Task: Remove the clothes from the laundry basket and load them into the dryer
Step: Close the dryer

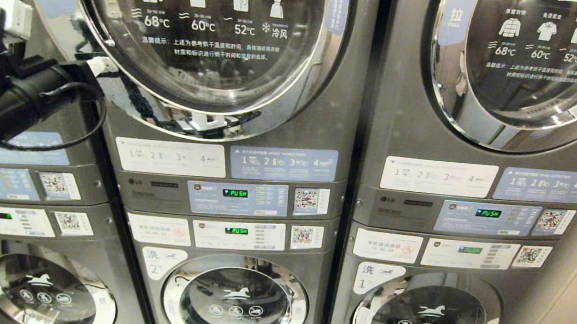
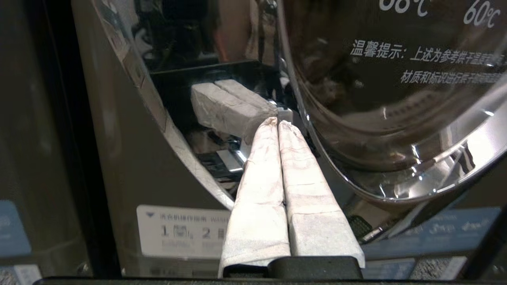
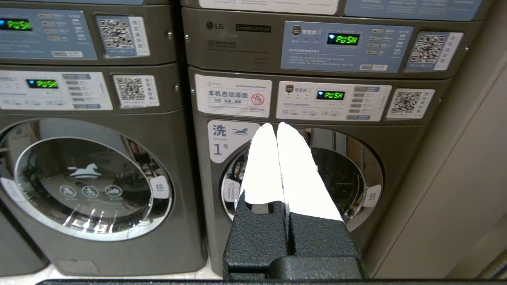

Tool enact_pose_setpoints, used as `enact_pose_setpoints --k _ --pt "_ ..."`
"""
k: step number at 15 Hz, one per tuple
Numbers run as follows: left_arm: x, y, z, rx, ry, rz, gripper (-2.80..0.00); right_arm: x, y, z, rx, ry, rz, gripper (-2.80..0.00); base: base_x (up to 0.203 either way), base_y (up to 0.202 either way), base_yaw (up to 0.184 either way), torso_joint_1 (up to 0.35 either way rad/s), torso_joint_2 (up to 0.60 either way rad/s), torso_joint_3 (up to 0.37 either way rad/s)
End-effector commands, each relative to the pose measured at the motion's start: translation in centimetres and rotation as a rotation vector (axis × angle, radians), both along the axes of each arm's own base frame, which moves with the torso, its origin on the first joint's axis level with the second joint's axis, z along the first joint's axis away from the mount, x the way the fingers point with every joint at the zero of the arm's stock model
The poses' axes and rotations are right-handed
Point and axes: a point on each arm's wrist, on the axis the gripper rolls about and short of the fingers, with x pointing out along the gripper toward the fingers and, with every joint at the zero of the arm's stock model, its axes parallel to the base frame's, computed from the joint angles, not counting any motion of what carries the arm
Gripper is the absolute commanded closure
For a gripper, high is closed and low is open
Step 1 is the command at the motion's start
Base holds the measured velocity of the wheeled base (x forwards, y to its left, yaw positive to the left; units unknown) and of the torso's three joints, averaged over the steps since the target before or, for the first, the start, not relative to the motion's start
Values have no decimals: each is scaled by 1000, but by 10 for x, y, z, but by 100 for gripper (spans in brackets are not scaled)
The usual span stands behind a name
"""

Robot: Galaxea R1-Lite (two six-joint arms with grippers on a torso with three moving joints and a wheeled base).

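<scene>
Dryer (image 1: pixel 210 45): upper middle machine, door ajar, at 12 o'clock in the head view.
Left hand (image 2: pixel 277 122): fingers pressed together, empty, tips at the door's chrome rim, around 9 o'clock.
Right hand (image 3: pixel 276 126): closed, empty, facing washer 1 (image 3: pixel 301 174).

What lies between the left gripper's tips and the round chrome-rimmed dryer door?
Nothing: in the left wrist view the shut left gripper tips meet the round chrome-rimmed dryer door.

Glossy glass dryer door (image 1: pixel 211 35) in a polished chrome ring, on a matt grey metal cabinet (image 1: pixel 353 136)
</scene>
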Motion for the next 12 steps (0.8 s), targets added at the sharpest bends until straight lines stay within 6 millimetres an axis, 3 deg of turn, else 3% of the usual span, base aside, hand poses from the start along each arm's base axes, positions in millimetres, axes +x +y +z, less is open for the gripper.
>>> enact_pose_setpoints --k 1,5,12 --pt "32 3 -21 -2 31 1 0 0 0 0 -3 0 -7 0 0 0 0 0 0 0" --pt "67 5 -36 0 30 0 0 0 0 0 -6 0 -7 0 0 0 0 0 0 0" --pt "100 3 -49 1 18 -10 0 0 0 0 -18 0 -6 0 0 0 0 0 0 0"
